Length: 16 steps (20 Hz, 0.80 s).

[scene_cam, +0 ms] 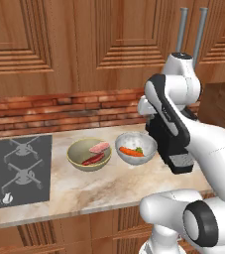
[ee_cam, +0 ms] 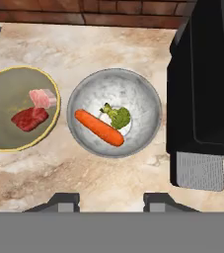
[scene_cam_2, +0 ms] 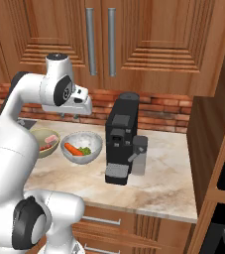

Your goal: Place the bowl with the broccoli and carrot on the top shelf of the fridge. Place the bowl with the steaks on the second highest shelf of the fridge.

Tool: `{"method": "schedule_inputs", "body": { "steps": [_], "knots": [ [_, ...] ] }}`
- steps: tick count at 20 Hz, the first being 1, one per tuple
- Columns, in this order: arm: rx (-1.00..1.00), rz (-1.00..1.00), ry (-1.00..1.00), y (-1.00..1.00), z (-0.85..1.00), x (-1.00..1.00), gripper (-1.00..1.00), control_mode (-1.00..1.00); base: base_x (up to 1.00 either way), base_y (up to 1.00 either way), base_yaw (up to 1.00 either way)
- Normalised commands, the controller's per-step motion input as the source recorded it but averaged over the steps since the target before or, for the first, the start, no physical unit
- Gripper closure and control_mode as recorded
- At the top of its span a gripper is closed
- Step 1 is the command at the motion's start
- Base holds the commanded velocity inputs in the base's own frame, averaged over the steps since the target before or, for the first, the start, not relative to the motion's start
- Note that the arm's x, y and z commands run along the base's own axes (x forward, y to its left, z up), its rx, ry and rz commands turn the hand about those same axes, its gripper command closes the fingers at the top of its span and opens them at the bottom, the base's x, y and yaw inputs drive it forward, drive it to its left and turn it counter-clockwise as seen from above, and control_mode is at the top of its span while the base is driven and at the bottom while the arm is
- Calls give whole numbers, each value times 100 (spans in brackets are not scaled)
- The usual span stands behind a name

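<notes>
Beneath the empty, part-open pincer (ee_cam: pixel 111 200), the black coffee machine (ee_cam: pixel 205 94) crowds one side, the grey bowl (ee_cam: pixel 114 112) of carrot (ee_cam: pixel 99 128) and broccoli (ee_cam: pixel 117 116) lies ahead, steaks (ee_cam: pixel 33 111) beyond.

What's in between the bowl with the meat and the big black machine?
The grey bowl holding the carrot and broccoli sits between the steak bowl and the black coffee machine; the hand view shows it best.
</notes>
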Motion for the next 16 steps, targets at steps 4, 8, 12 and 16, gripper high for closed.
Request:
{"method": "schedule_inputs", "body": {
  "steps": [4,8,12,16],
  "knots": [
    [-2,-2,-1,16,0,-5,-100,-100,0,0,0],
    [0,-28,-1,56,-42,-5,-100,-100,0,0,0],
    [9,-51,0,-2,-69,-37,-100,-100,0,0,0],
    [21,-63,0,-38,-67,-31,-100,-100,0,0,0]
  ]
}}
